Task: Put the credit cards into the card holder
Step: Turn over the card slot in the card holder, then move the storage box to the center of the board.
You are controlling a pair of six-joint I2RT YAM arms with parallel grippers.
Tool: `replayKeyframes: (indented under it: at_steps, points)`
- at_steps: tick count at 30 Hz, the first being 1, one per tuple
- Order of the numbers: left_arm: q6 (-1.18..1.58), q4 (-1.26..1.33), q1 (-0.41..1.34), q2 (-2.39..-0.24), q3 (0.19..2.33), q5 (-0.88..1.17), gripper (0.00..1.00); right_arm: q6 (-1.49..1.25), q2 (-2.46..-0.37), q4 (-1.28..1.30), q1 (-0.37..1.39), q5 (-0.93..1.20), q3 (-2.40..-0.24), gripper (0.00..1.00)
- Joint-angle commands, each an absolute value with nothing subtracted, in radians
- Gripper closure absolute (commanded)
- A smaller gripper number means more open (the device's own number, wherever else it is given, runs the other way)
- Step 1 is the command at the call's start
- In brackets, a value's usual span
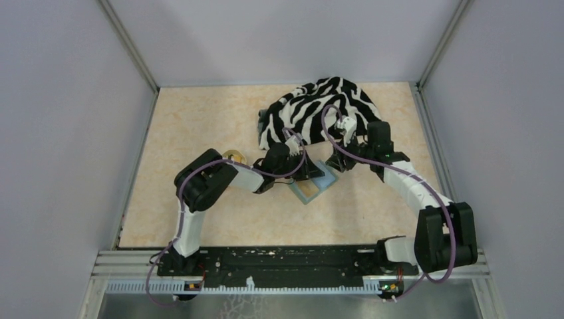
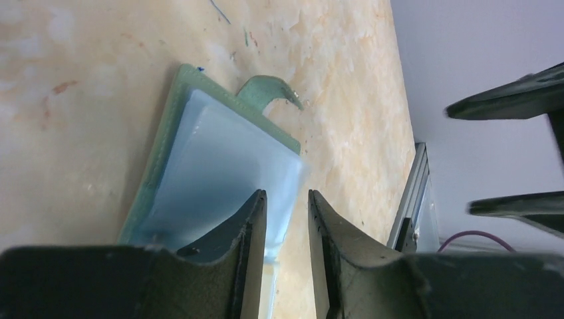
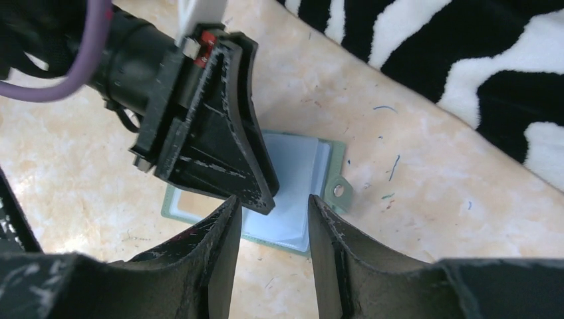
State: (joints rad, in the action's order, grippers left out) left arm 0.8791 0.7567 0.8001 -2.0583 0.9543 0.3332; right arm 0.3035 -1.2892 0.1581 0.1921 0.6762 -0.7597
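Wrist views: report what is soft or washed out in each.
Left wrist: its dark fingers near the lens blur, and the sage-green folding card holder has a glary pale-blue inside. Right wrist: the black-and-white zebra-striped cloth is fairly crisp, its own fingers soft.

left arm [image 1: 219,179] bent, reaching inward | left gripper [image 2: 287,194] jaws narrowly apart | right arm [image 1: 412,186] bent inward | right gripper [image 3: 273,199] jaws parted, tips just beside left gripper
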Motion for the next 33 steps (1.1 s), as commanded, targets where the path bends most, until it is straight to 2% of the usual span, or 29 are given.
replayKeyframes:
  at_steps: [1, 8, 14, 15, 18, 21, 23, 26, 28, 33]
  points:
    - [0.832, 0.688, 0.795, -2.120, 1.045, 0.415, 0.63, 0.342, -1.284, 0.257, 0.138, 0.805, -0.869, 0.58]
    - [0.742, 0.549, 0.786, -2.110, 1.126, 0.433, 0.60, 0.442, -1.290, 0.387, 0.097, 0.970, -0.929, 0.56]
    - [0.597, 0.452, 0.749, -1.852, 1.061, 0.334, 0.60, 0.469, -1.191, 0.367, 0.097, 1.035, -0.959, 0.54]
    - [0.570, 0.424, 0.744, -1.799, 1.050, 0.319, 0.60, 0.477, -1.174, 0.356, 0.097, 1.053, -0.966, 0.52]
    - [0.524, 0.323, 0.717, -1.645, 1.001, 0.265, 0.55, 0.502, -1.135, 0.303, 0.097, 1.165, -0.961, 0.38]
    - [0.546, 0.289, 0.660, -1.478, 0.887, 0.238, 0.46, 0.504, -1.145, 0.203, 0.100, 1.321, -0.920, 0.35]
    - [0.580, 0.300, 0.599, -1.351, 0.777, 0.245, 0.35, 0.476, -1.163, 0.145, 0.121, 1.331, -0.904, 0.35]
    - [0.609, 0.283, 0.518, -1.169, 0.625, 0.225, 0.04, 0.479, -1.188, 0.144, 0.154, 1.294, -0.895, 0.35]
    - [0.603, 0.207, 0.490, -1.048, 0.593, 0.189, 0.01, 0.525, -1.195, 0.200, 0.156, 1.283, -0.890, 0.35]
    - [0.657, -0.031, 0.487, -0.883, 0.580, -0.046, 0.01, 0.537, -1.191, 0.169, 0.158, 1.260, -0.818, 0.33]
